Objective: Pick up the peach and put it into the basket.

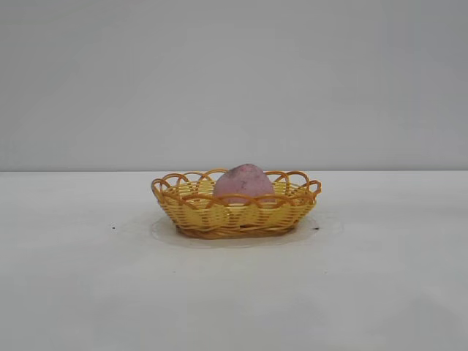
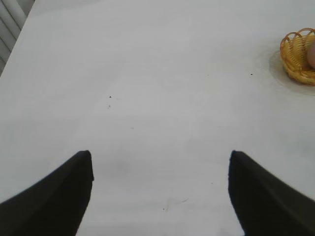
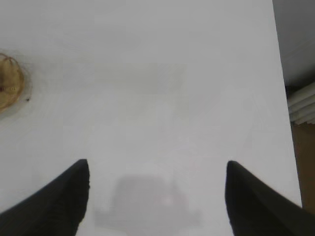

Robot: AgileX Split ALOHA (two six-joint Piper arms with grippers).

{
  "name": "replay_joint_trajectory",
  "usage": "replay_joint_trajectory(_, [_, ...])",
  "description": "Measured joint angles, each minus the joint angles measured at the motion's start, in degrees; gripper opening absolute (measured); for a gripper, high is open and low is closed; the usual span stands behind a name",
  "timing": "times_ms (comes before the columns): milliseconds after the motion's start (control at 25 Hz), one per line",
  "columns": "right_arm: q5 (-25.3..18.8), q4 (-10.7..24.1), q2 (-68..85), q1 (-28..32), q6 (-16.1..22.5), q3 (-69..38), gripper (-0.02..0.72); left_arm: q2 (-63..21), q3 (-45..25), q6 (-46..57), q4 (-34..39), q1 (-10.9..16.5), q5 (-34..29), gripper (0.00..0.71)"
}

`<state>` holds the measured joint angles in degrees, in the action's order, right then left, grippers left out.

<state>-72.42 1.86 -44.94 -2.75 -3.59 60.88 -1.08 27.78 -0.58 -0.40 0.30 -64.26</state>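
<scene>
On the white table [image 1: 73, 292], the peach [image 1: 243, 183] sits inside the basket [image 1: 234, 216], while the left gripper [image 2: 160, 162] and right gripper [image 3: 157, 169] hang over bare tabletop, both spread wide, holding nothing.

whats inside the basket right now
The peach sits inside the basket, its rounded top above the looped rim. Its lower half and the basket floor are hidden by the woven wall. Nothing else shows inside.
</scene>
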Motion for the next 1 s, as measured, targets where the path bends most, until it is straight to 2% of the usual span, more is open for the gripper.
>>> replay_joint_trajectory(320, [-0.5, -0.8, 23.9, 0.0, 1.6, -16.6, 0.535, 0.0, 0.0, 0.0, 0.0, 0.0, 0.0, 0.545])
replay_joint_trajectory(640, [-0.5, -0.8, 38.6, 0.0, 3.5, -29.2, 0.535, 0.0, 0.0, 0.0, 0.0, 0.0, 0.0, 0.545])
replay_joint_trajectory(1000, [2.0, -0.8, 45.9, 0.0, 2.6, -30.7, 0.535, 0.0, 0.0, 0.0, 0.0, 0.0, 0.0, 0.545])
